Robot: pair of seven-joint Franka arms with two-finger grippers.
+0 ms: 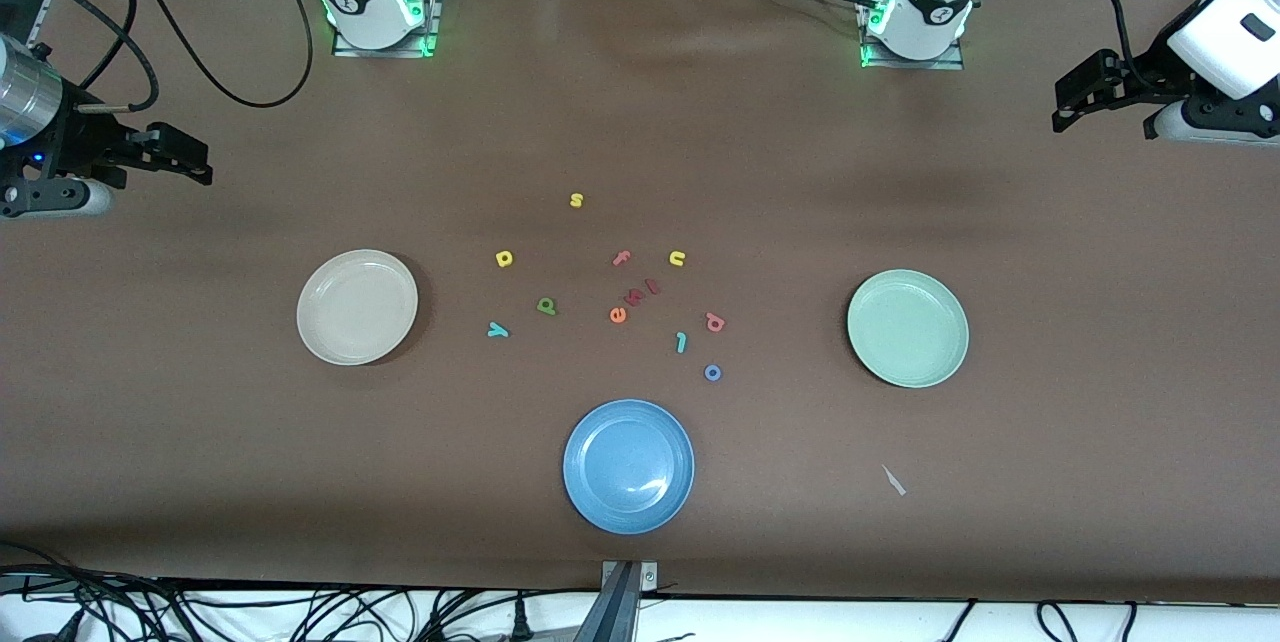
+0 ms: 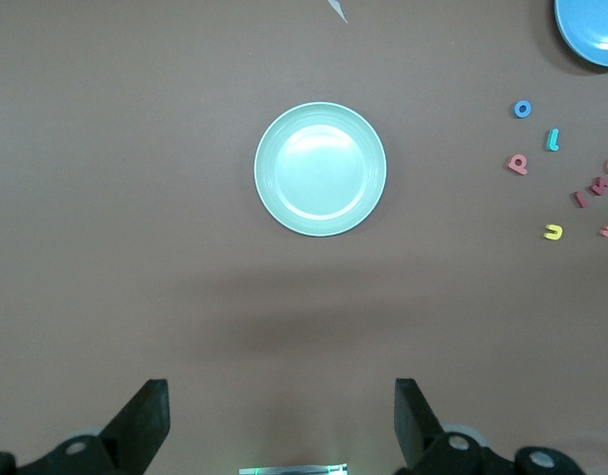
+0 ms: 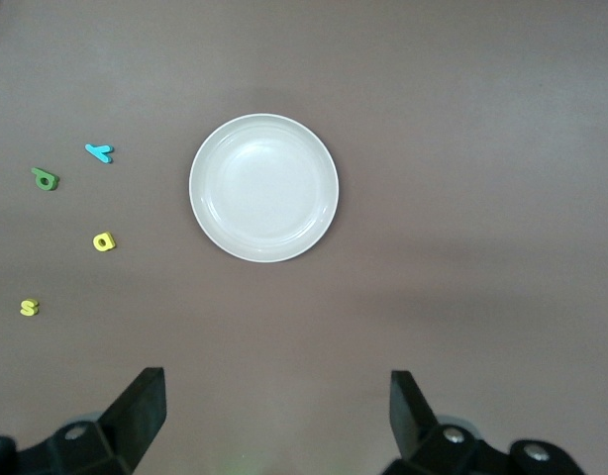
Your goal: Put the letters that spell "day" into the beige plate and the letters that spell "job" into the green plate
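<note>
Blue plate (image 1: pixel 628 465) bare | beige plate (image 1: pixel 357 306), green plate (image 1: pixel 908 328) seemingly bare | pincers spread

We see a brown table (image 1: pixel 640 122) carrying the beige plate (image 1: pixel 357 307), the green plate (image 1: pixel 908 328), a blue plate (image 1: pixel 628 465) and small toy letters (image 1: pixel 618 314) scattered between them

I read the table (image 1: pixel 200 442) as plain brown, no pattern. Under my left pincer (image 2: pixel 282 421), black-fingered, sits the pale mint-green plate (image 2: pixel 320 168); under my right pincer (image 3: pixel 277 416), also black, the cream-beige plate (image 3: pixel 263 187). Letters by colour: yellow rounded one (image 1: pixel 504 259), green rounded one (image 1: pixel 546 305), teal "y" (image 1: pixel 497 330), teal "j" (image 1: pixel 681 343), blue "o" (image 1: pixel 712 373), pinkish-red "b" (image 1: pixel 715 323), orange "e" (image 1: pixel 618 315), yellow "s" (image 1: pixel 576 200). Third plate (image 1: pixel 628 465) is blue.
</note>
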